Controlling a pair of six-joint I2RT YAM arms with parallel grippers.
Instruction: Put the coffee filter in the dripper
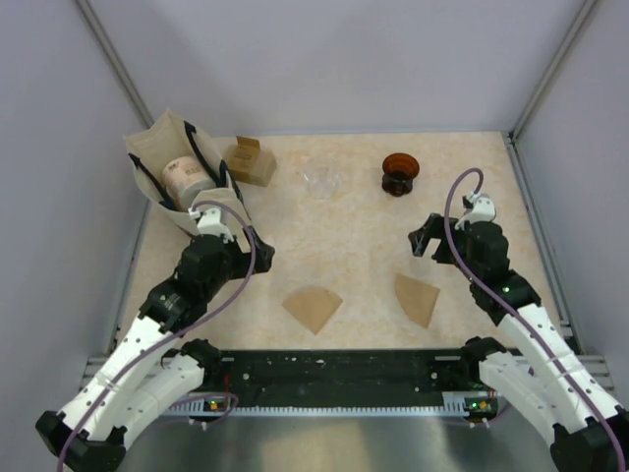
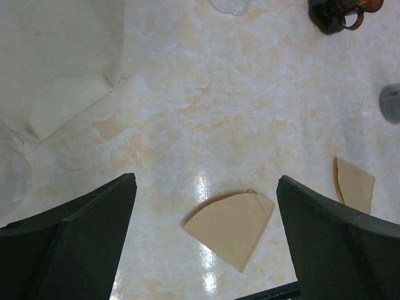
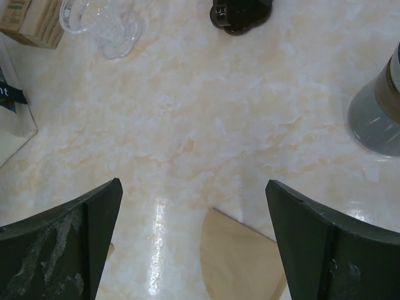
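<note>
Left pincer (image 2: 206, 187) and right pincer (image 3: 192, 187) held wide, empty

One coffee filter (image 1: 314, 307) is laid flat on the desk (image 1: 354, 246), a second filter (image 1: 418, 298) near it; the clear dripper (image 1: 321, 182) is set well apart.

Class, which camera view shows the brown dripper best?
The top view: the brown dripper shows whole there, though small. Both wrist views catch only part of it, cut off at their top edge.
</note>
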